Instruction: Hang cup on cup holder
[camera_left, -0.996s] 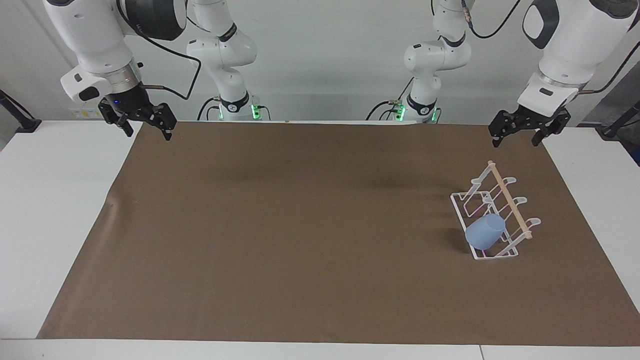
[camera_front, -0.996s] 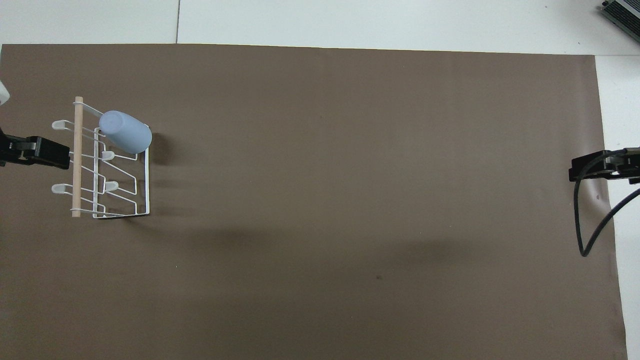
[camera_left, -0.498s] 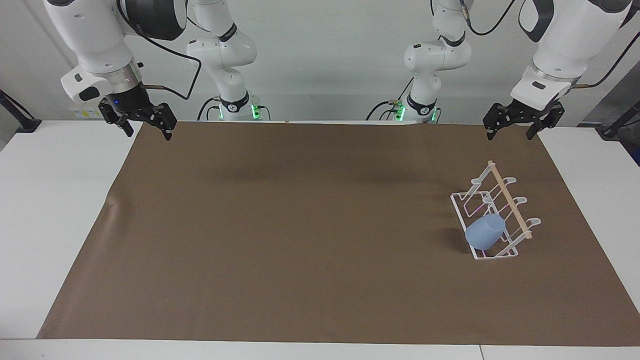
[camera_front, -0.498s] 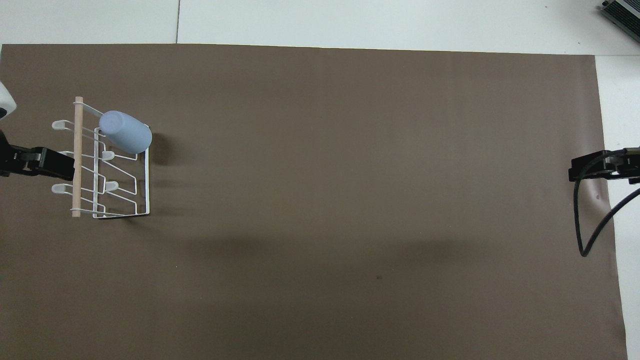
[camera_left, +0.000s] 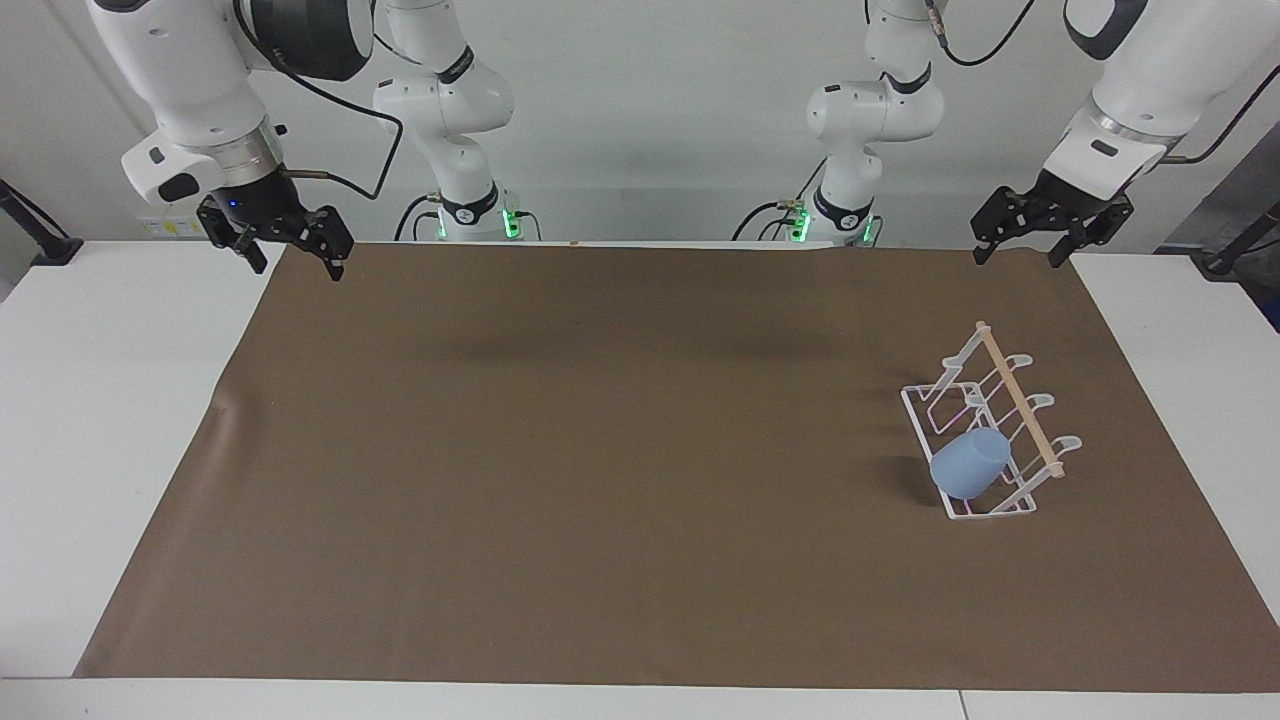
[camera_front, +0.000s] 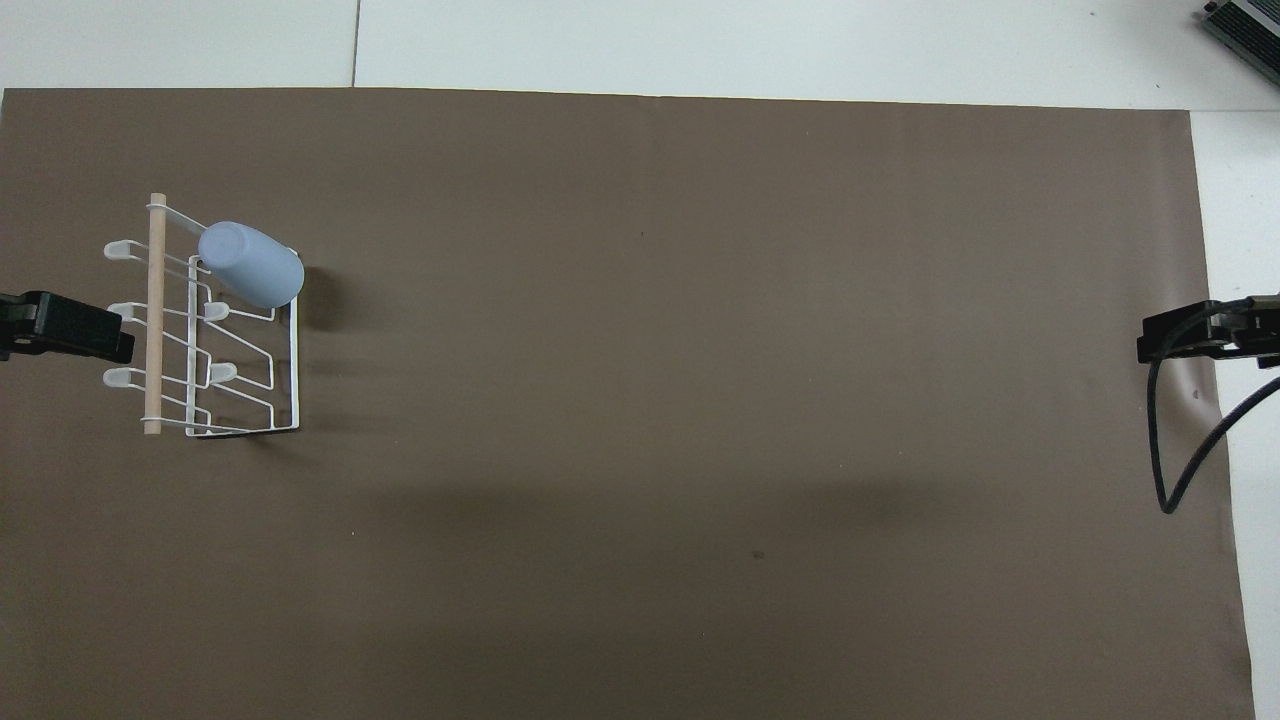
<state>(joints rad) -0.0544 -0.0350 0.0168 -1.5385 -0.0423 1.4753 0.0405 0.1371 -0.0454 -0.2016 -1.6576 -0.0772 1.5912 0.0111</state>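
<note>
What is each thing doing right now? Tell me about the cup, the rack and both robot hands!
cup: upside down, tilted, hung on a prong at the rack's end farthest from the robots.
cup holder: standing on the brown mat, its other prongs bare.
left gripper: open, holding nothing, up in the air above the mat's edge.
right gripper: open, holding nothing, waiting above the mat's opposite edge.

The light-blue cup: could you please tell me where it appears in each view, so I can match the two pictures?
Facing view: the cup sits low at the picture's right, tilted on a prong of the cup holder.
Overhead view: the cup is upper left, on the holder's end farthest from the robots.
Shared landmark: the holder's wooden dowel.
</note>
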